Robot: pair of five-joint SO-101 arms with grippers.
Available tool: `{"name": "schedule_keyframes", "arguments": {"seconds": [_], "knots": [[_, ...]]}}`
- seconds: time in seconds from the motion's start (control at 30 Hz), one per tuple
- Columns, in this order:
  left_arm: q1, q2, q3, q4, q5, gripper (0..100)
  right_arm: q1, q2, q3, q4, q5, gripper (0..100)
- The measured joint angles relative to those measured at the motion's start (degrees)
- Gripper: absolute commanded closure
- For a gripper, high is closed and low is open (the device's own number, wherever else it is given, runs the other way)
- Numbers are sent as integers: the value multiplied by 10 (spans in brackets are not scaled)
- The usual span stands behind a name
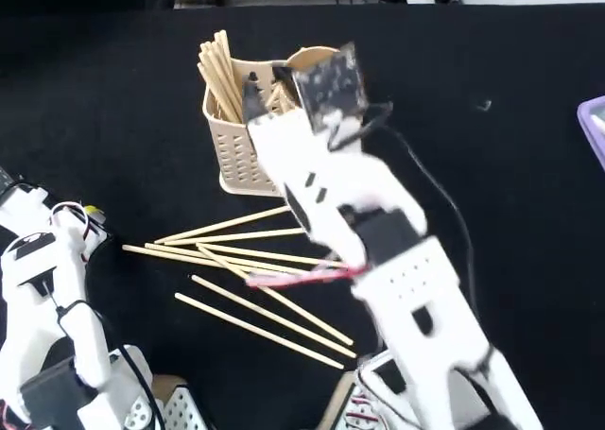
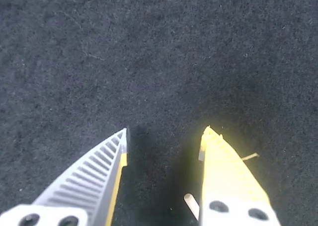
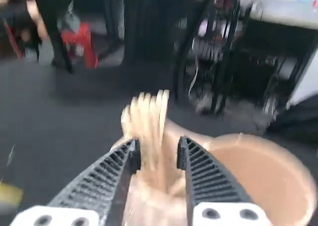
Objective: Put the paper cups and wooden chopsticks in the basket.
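Biggest risk from here: snagging the upright chopsticks [image 1: 219, 71] on withdrawal, with the right end effector [image 3: 156, 149] poised directly over the basket [image 1: 236, 156] and their tips showing between its jaws. Could drag a few back out, or tip the light basket toward the near side. Also possible: nudging the cup [image 1: 312, 57], seated in the basket's right half just beside those chopsticks. Later, likely trouble with the loose chopsticks [image 1: 248, 260]: thin, flat on the counter [image 1: 113, 99] and crossing one another, so prone to rolling or slipping from a pinch.

Right end effector partly open, jaws a moderate gap apart. Apparently gripping nothing, though hard to be sure with the chopstick tips blurred in the gap. Basket at the far middle of the counter, straight below it. Loose chopsticks fanned out near of the basket, well apart from that end effector, between the 2 arms.

Left end effector [image 2: 166, 136] wide open and empty, over bare counter at the near left, left of the loose chopsticks.
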Motion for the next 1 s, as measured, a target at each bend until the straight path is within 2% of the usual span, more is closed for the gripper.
{"name": "schedule_keyframes", "arguments": {"seconds": [0.17,0.27,0.4,0.47,0.67,0.87,1.0], "knots": [[0,0,0,0,0,762,-90,-69,127,101,0,871],[0,0,0,0,0,762,-153,-77,222,104,0,865],[0,0,0,0,0,762,-218,-68,319,70,31,773],[0,0,0,0,0,762,-245,-44,335,65,36,737],[0,0,0,0,0,762,-335,52,335,60,40,734],[0,0,0,0,0,762,-346,124,335,57,41,734],[0,0,0,0,0,762,-319,178,299,66,72,744]]}}
